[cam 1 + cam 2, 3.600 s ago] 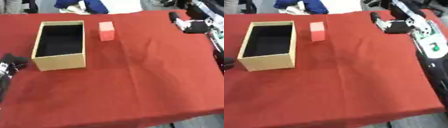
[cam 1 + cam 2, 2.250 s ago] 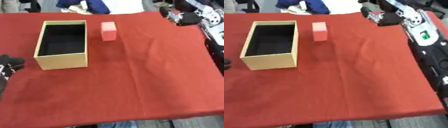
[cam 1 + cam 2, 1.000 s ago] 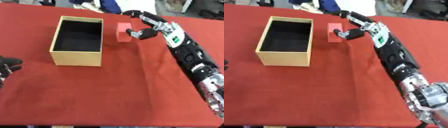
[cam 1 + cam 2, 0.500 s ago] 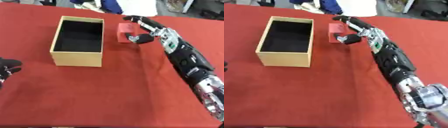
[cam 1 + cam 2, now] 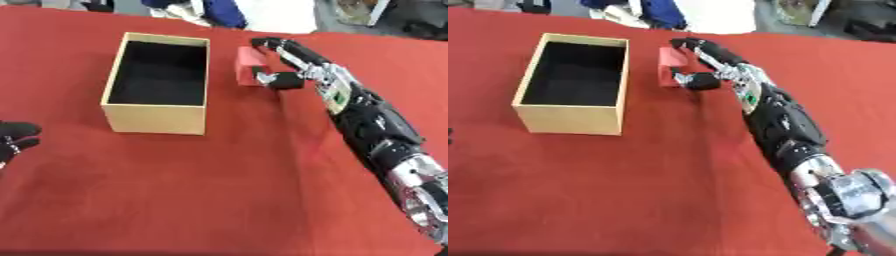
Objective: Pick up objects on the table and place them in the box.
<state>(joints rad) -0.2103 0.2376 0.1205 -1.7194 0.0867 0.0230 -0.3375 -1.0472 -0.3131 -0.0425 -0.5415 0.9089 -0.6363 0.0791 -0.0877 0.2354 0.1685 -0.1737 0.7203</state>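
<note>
The red block (image 5: 248,66) is sat on the red-covered worktop (image 5: 219,190), just beside the right wall of the open cardboard box (image 5: 157,82), near the far edge. The box is seen with its dark inside showing and nothing can be made out in it. The right hand (image 5: 282,65) is stretched in from the lower right, with the fingers (image 5: 273,46) laid over the far end of the block and the thumb (image 5: 271,80) curled against its near end, so the block is pinched between them while it's on the cloth. The left hand (image 5: 12,140) is parked at the left edge, partly cut off, dark fingers loosely curled with nothing held. Some blue and white cloth (image 5: 210,11) is piled past the far edge.
</note>
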